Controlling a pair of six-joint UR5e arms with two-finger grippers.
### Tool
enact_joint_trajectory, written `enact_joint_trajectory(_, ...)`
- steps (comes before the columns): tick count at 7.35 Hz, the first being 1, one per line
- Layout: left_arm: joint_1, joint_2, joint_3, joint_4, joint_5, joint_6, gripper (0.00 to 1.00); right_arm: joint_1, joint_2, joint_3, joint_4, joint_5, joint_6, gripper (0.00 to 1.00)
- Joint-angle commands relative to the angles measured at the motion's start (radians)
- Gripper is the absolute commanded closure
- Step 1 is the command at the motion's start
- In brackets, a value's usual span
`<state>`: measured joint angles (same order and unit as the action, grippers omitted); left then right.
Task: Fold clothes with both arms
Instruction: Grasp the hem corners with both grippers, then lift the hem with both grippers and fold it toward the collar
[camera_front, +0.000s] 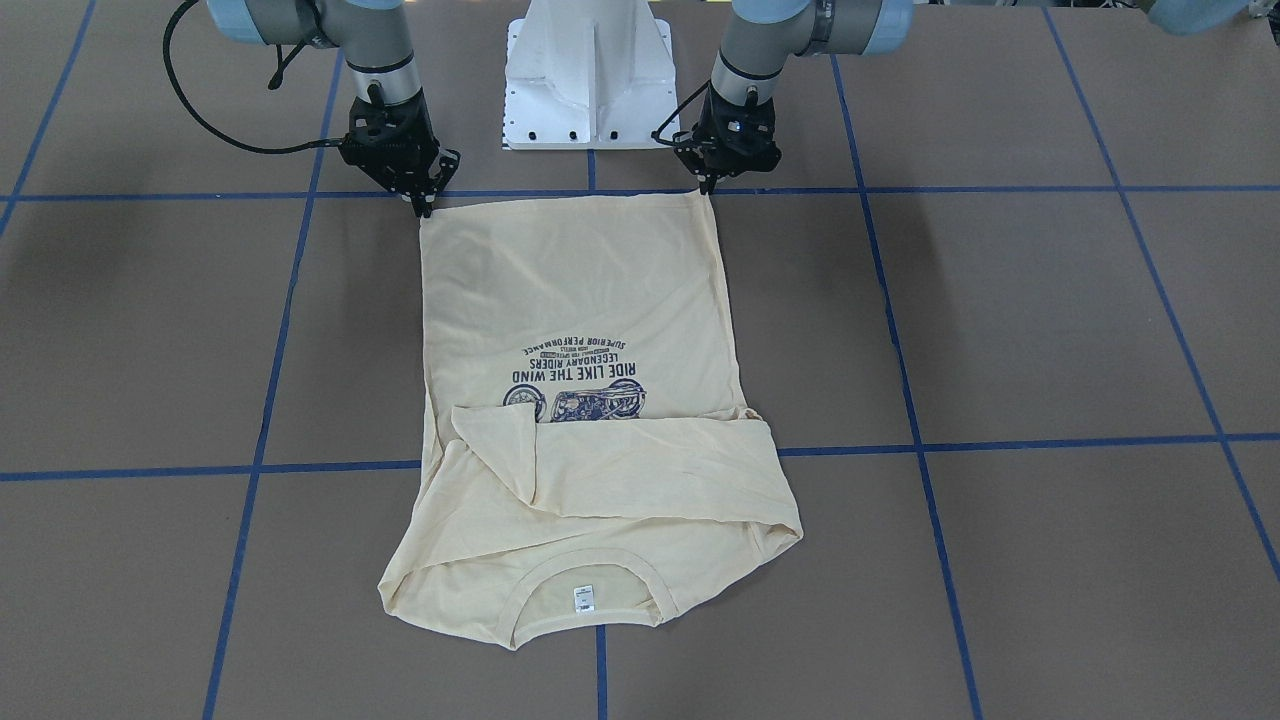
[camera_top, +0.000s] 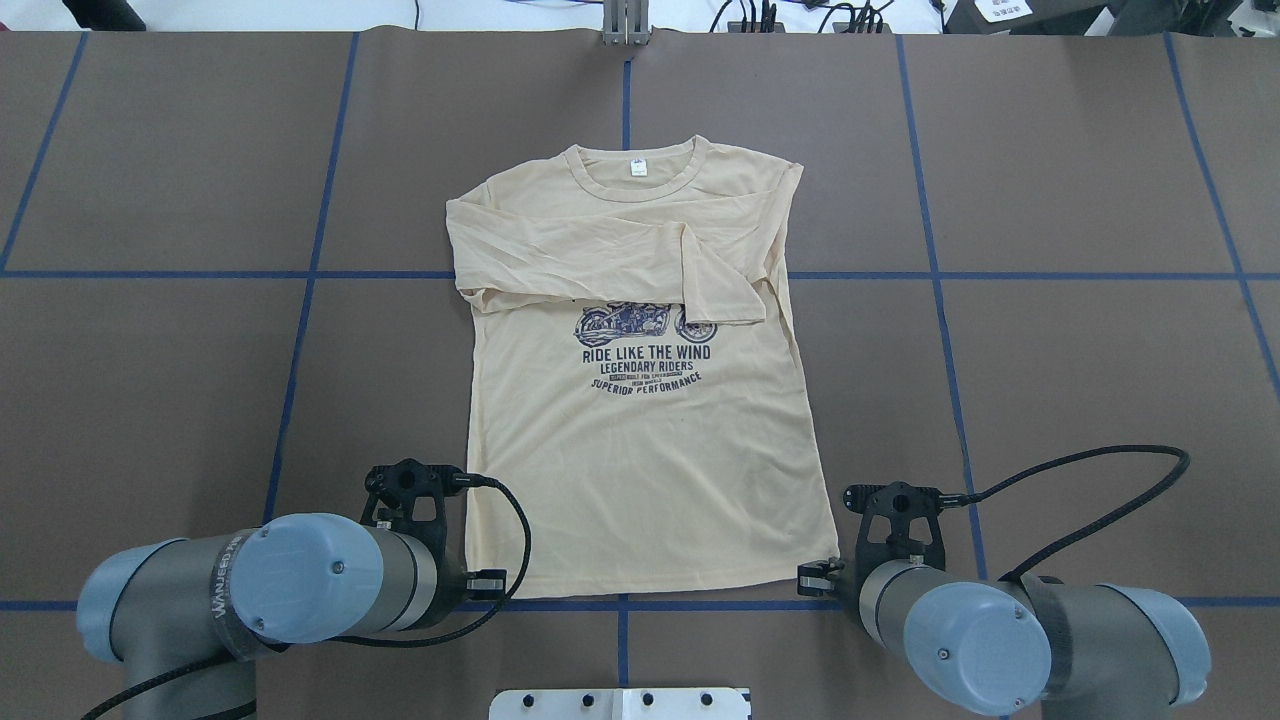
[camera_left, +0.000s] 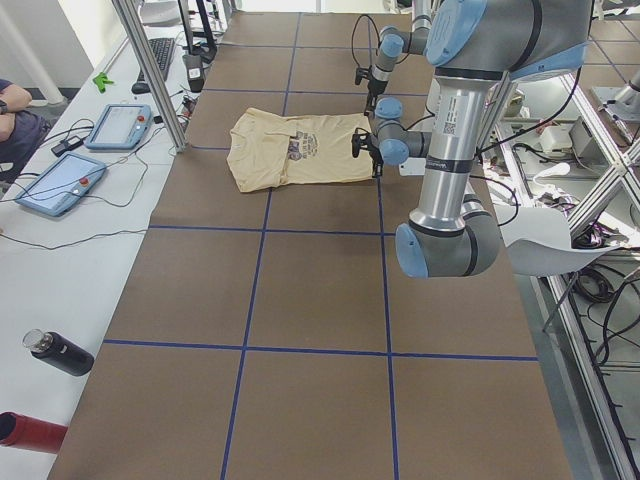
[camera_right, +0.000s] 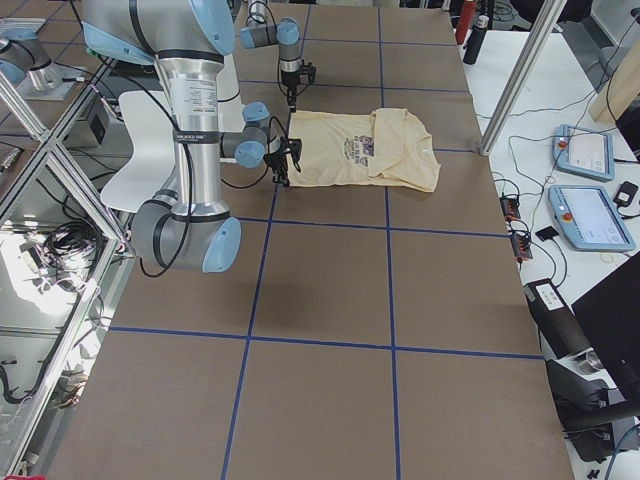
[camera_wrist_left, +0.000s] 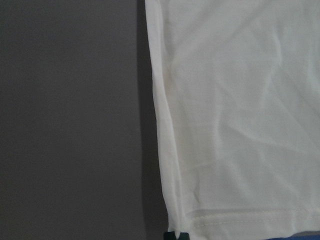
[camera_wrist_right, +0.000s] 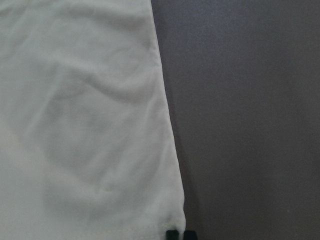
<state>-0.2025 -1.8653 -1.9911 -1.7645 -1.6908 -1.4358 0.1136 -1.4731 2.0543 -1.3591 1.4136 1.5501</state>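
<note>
Down at the tips, the left gripper's (camera_front: 708, 185) two black fingertips (camera_wrist_left: 171, 235) are drawn almost together and pinch the corner of the hem of the shirt (camera_top: 640, 470) on the robot's left. The right gripper (camera_front: 425, 207) does the same at the other hem corner, its fingertips (camera_wrist_right: 172, 234) closed on the cloth with only a sliver between them. Both grippers point down at the bench (camera_top: 1050, 350), and the fabric around them lies flat on the brown surface.

From those two corners the pale yellow shirt stretches away across the middle of the bench, hem toward the robot's edge and collar toward the operators' edge. It lies front up, with the navy motorcycle print (camera_top: 645, 350) showing. Both long sleeves (camera_top: 600, 260) are folded across the chest and cover the top of the print. The small white neck label (camera_top: 636, 169) shows inside the collar.

The left arm (camera_top: 300, 575) and right arm (camera_top: 970, 640) reach in from the robot's edge, one on each side of the white pedestal (camera_front: 588, 70). Blue tape lines (camera_top: 310, 275) divide the bench into squares, and one runs just along the hem.
</note>
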Motion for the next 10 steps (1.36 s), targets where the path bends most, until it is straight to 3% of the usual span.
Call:
enact_joint_trajectory(1,-0.002,0.000,-0.008,0.000,0.000,0.000,1.00,0.001,0.005,0.012,0.000,0.002,0.031,1.00)
enact_joint_trajectory(2,-0.003,0.000,-0.023,0.000,-0.001,0.002,1.00,0.011,0.007,0.077,-0.015,0.014,0.030,1.00)
enact_joint_trajectory(3,-0.012,0.011,-0.099,0.003,-0.030,0.047,1.00,0.027,0.000,0.178,-0.084,0.055,0.030,1.00)
enact_joint_trajectory(6,-0.018,0.087,-0.358,0.049,-0.248,0.092,1.00,0.067,-0.024,0.425,-0.222,0.328,0.031,1.00)
enact_joint_trajectory(7,-0.014,0.080,-0.480,0.188,-0.298,0.083,1.00,0.061,-0.024,0.493,-0.269,0.359,0.031,1.00)
enact_joint_trajectory(8,-0.006,0.057,-0.521,0.273,-0.303,0.081,1.00,0.058,-0.023,0.498,-0.296,0.360,0.031,1.00)
enact_joint_trajectory(10,-0.059,0.003,-0.374,0.273,-0.232,0.092,1.00,0.116,0.009,0.393,-0.288,0.323,0.024,1.00)
